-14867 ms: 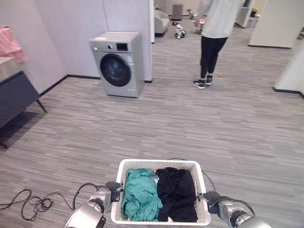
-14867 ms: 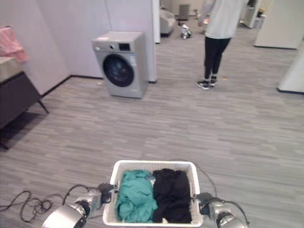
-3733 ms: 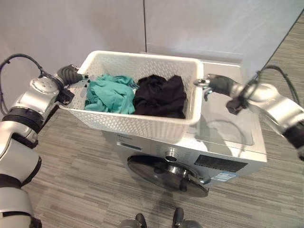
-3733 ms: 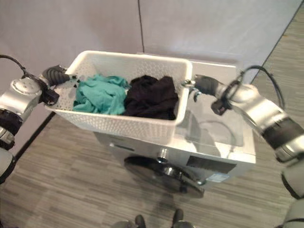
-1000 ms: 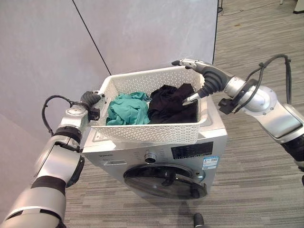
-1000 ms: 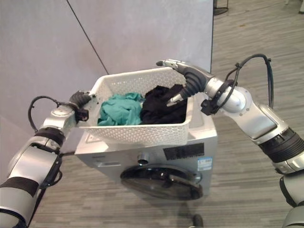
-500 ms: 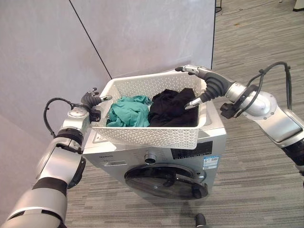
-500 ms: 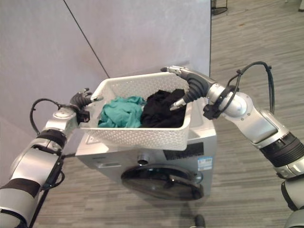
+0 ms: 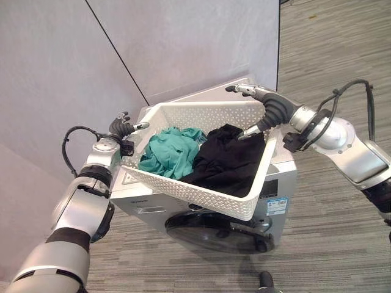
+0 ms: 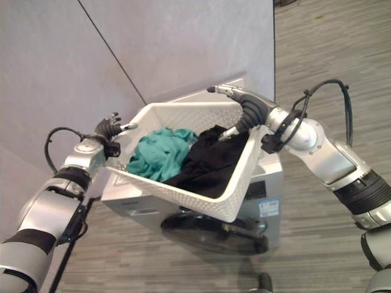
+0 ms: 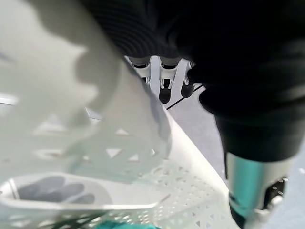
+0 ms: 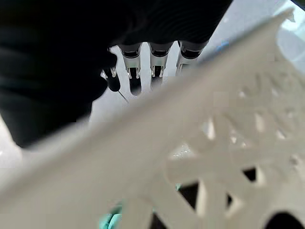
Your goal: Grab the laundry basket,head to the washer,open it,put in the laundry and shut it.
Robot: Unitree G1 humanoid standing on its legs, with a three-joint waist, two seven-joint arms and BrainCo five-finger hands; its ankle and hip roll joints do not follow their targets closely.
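Note:
The white laundry basket [image 9: 201, 196] lies tilted on the silver washer [image 9: 280, 183], its near rim dropped over the front panel. A teal garment [image 9: 168, 155] and a black garment [image 9: 229, 162] are inside. My left hand [image 9: 122, 127] is at the basket's left corner with fingers spread and straight. My right hand [image 9: 273, 110] is at the right rim, fingers straight above it and thumb inside the wall. In the wrist views, straight fingers [image 11: 164, 81] and straight fingers [image 12: 157, 67] reach past the perforated basket wall [image 12: 214, 124]. The washer's round door [image 9: 214, 224] is closed and half hidden below the basket.
Grey wall panels [image 9: 183, 43] stand close behind the washer. Striped grey floor [image 9: 342, 61] stretches to the right and in front of the machine.
The basket has tipped forward, its near rim sinking over the washer's front panel. The left hand's fingers have spread off the rim. The right hand stays at the right rim.

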